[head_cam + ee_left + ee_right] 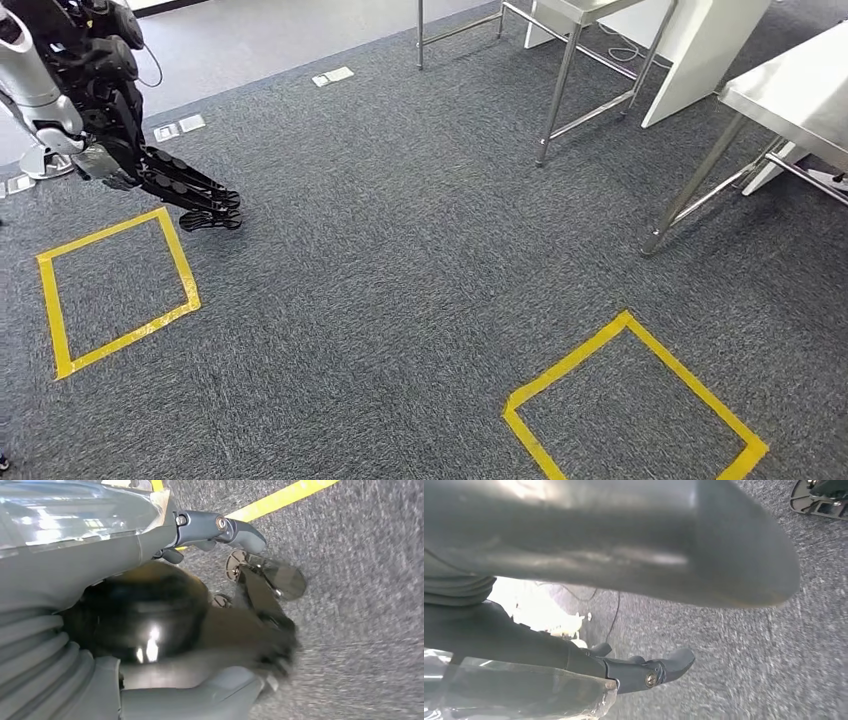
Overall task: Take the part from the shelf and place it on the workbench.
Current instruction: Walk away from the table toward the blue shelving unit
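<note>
Two yellow tape squares mark the grey carpet [400, 250] in the head view: one square [180, 260] lies beside the feet of another robot at the upper left, the other [570, 356] well away to the right. The other robot is silver and black, with its dark legs and feet reaching down to the floor. In the left wrist view the grey thumb [240, 530] stands apart from the grey fingers [272, 577]; the hand [200, 605] looks spread and holds nothing that I can make out. A strip of yellow tape [280, 497] runs over the carpet just beyond the thumb.

In the right wrist view the right hand [624, 670] hangs over the same carpet. Its thick grey thumb [724, 555] is large and blurred, and one dark finger [674, 662] shows below it, ending short of its tip; whether this hand is spread, closed or holding anything I cannot tell. Where the part is I cannot tell either.

Far to the right of the other robot stands a steel-topped table [790, 95] on slanting metal legs, with a second metal frame [560, 90] and a white panel [700, 60] beside it. Small floor sockets [333, 76] sit in the carpet near the other robot
</note>
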Controlling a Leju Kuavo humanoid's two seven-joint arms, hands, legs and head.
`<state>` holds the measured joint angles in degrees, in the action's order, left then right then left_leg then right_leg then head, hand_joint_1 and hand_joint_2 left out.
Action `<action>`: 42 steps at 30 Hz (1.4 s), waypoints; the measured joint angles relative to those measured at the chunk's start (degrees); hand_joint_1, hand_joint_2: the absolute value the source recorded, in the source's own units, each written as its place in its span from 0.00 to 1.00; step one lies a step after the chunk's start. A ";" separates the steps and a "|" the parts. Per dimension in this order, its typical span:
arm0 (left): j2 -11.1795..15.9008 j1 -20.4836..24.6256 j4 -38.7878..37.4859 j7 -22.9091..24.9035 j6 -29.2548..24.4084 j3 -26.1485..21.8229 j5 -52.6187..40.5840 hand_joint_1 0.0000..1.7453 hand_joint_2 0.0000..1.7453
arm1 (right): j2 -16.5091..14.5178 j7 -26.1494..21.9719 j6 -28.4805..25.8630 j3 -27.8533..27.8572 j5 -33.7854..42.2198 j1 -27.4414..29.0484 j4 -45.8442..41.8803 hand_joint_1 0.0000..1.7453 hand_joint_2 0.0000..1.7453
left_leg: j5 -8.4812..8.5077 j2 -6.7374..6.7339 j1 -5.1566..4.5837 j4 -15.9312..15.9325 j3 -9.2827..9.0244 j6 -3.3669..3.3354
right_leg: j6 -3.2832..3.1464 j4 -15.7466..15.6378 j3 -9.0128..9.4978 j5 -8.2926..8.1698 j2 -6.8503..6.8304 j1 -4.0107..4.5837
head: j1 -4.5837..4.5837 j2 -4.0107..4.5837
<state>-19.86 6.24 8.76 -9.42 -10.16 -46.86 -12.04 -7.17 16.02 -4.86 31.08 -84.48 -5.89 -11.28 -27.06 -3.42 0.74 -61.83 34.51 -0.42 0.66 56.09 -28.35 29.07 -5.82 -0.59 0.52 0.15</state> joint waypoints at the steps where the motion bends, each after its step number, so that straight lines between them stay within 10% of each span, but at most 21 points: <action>1: -0.03 0.28 -0.21 -0.15 0.19 -0.16 0.21 0.00 0.00 | -0.01 0.01 -0.10 -0.07 0.01 0.00 0.00 0.00 0.00 | 0.51 -0.85 -0.16 2.25 -1.19 -0.28 | 0.30 0.08 0.05 0.18 -0.60 0.25 | -0.13 0.00; 8: -0.10 0.80 -0.69 -0.55 1.32 -0.26 0.79 0.00 0.00 | -0.08 0.07 -0.51 -0.15 0.06 -0.11 0.00 0.00 0.00 | 0.57 0.57 -1.05 3.66 -1.29 -1.46 | 1.27 0.07 0.58 0.44 -2.97 0.58 | -0.47 0.00; 13: -0.38 1.03 -1.04 1.61 2.48 -0.24 2.52 0.00 0.00 | -0.04 0.90 -0.80 -0.08 0.50 0.76 0.02 0.00 0.00 | 1.75 7.46 -0.72 4.32 -1.28 -3.11 | 2.44 12.12 -5.45 5.06 6.08 -0.27 | -0.88 0.00; 15: -0.43 1.00 -1.05 1.76 1.85 -0.24 2.82 0.00 0.00 | -0.02 0.90 -0.80 -0.06 0.54 0.83 0.03 0.00 0.00 | 1.73 9.47 -0.81 4.02 -1.24 -2.81 | 3.14 4.66 -2.55 1.56 8.19 -0.58 | -0.91 0.00; 19: -0.49 1.32 -1.38 -0.79 -5.70 -0.19 4.40 0.00 0.00 | -0.09 0.79 -0.79 0.00 0.55 0.70 0.03 0.00 0.00 | 1.86 11.28 -0.83 3.81 -0.65 -1.57 | 1.45 1.14 -1.17 -0.03 8.42 -0.43 | -0.81 0.00; 26: -0.53 2.17 -2.37 -5.22 -2.61 0.12 5.63 0.00 0.00 | -0.29 0.51 -0.94 0.31 0.33 0.99 0.00 0.00 0.00 | -6.18 3.92 -0.38 -12.76 7.37 -0.02 | -0.49 0.81 -0.87 -0.27 2.97 -0.30 | 0.00 0.00; 32: -0.32 1.90 -1.92 -4.73 8.40 0.34 7.18 0.00 0.00 | -0.38 0.33 -0.95 0.37 -0.10 0.59 0.00 0.00 0.00 | 0.30 -0.89 -0.99 2.76 -1.19 -0.78 | 0.23 0.91 -0.29 0.60 -0.82 0.55 | -0.08 0.00; 35: -0.69 1.88 -1.91 -4.49 8.98 0.69 7.45 0.00 0.00 | -0.39 0.08 -0.95 0.38 -0.21 0.24 -0.04 0.00 0.00 | 0.52 0.90 -1.34 3.37 -1.07 -1.89 | 0.88 1.14 -0.02 1.04 -1.63 0.72 | -0.31 0.00; 39: -0.93 2.05 -1.90 -4.48 8.94 1.01 7.57 0.00 0.00 | -0.58 -0.07 -1.00 0.38 -0.22 0.33 -0.07 0.00 0.00 | 1.34 3.83 -1.00 3.96 -0.97 -3.45 | 0.55 11.95 -4.94 6.41 4.71 0.18 | -0.60 0.00; 42: -1.01 2.11 -1.90 -4.46 8.87 1.09 7.82 0.00 0.00 | -0.57 -0.16 -1.56 0.40 -0.22 0.85 -0.07 0.00 0.00 | 1.49 6.66 -1.09 3.91 -0.85 -3.57 | 1.21 17.83 -8.06 7.66 5.66 -0.03 | -0.63 0.00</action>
<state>-20.87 8.35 6.86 -13.88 -1.29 -45.77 -4.22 -7.74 15.86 -6.43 31.48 -84.70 -5.04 -11.34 -25.57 3.24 -0.34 -57.92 33.65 -3.99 1.87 73.91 -36.41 36.72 -0.16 -0.62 -0.11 0.15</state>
